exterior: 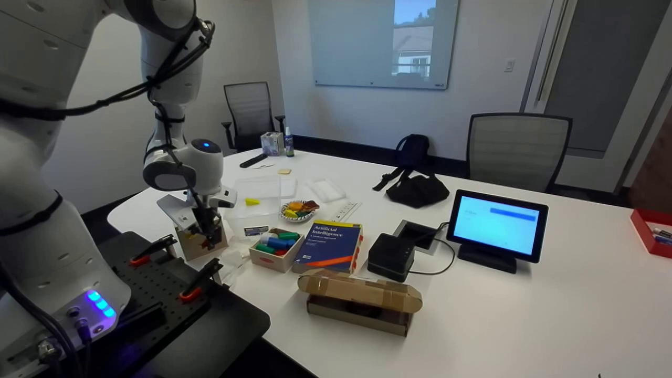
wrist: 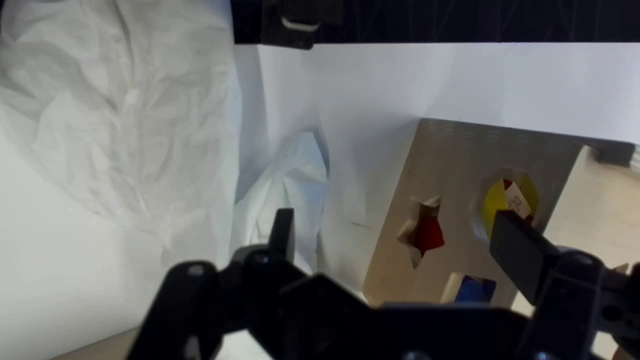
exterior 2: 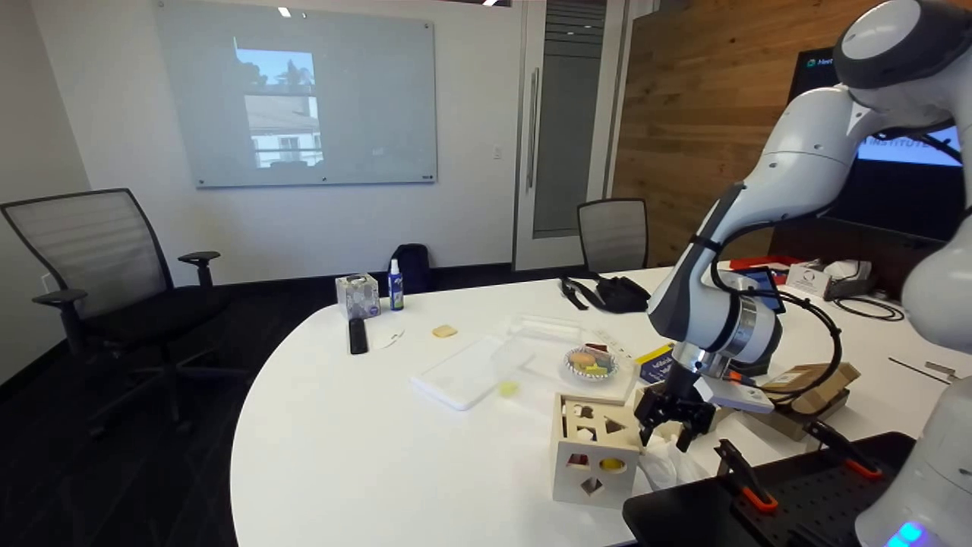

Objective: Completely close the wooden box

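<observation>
Pale wood, pierced by dark cut-outs, makes up the wooden box (exterior 2: 595, 451), which stands upright on the white table (exterior 2: 395, 471) just beside the claw (exterior 2: 664, 442). Along one edge of its holed top panel (exterior 2: 598, 422) runs a dark gap. The claw is spread, its two fingers (wrist: 520, 256) wide apart. In the wrist view one of them overlaps the side with the star cut-out; whether they touch, I cannot tell. Red, yellow and blue show through that side's holes. Beneath the claw lies crumpled white wrapping (wrist: 135, 125). Between the claw and the arm's base (exterior 2: 911, 485) lies a black board (exterior 2: 797, 488) bearing orange-and-black clamps (exterior 2: 747, 479). Near the claw, on the side away from the box, a low wooden tray (exterior: 265, 260) holds coloured blocks (exterior: 281, 244), with a blue book (exterior: 325, 251) just past it. A clear plastic container (exterior: 266, 212) and a patterned plate (exterior 2: 572, 370) of coloured pieces (exterior 2: 596, 362) stand beyond the claw, seen from that base. Farther from the claw, a long cardboard box (exterior: 357, 318) has its lid (exterior: 362, 293) tilted up; well apart stands a lit tablet (exterior: 493, 226).
</observation>
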Controlling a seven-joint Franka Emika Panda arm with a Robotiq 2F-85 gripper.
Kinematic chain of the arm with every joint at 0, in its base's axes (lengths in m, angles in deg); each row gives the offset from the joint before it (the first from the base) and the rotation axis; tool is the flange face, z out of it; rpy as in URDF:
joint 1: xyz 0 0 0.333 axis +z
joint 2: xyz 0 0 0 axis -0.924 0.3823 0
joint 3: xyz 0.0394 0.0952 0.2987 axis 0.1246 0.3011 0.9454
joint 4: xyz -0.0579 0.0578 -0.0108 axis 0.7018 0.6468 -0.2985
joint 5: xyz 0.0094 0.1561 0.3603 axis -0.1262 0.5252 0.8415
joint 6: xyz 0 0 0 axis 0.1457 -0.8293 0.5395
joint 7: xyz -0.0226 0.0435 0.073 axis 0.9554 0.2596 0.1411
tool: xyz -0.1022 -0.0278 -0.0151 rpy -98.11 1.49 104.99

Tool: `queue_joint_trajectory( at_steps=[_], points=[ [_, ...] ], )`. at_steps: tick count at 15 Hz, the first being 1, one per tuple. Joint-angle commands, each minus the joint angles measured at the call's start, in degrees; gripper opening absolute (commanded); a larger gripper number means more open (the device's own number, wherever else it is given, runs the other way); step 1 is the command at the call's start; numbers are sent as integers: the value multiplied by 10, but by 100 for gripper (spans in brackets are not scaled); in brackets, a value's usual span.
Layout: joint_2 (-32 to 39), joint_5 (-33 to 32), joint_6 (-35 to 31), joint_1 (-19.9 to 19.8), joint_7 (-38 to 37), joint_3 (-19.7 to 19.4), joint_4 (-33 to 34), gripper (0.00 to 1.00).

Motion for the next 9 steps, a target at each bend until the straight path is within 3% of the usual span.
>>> queue_joint_trajectory(
  at_steps=[1, 4, 6, 9],
  points=[
    [9, -7, -22, -41, 11, 39, -11, 100],
    [3, -9, -17, -67, 10, 67, -19, 100],
    [-8, -7, -7, -60, 6, 62, -27, 100],
    [-59, 29, 55, 47, 2, -30, -16, 100]
  ],
)
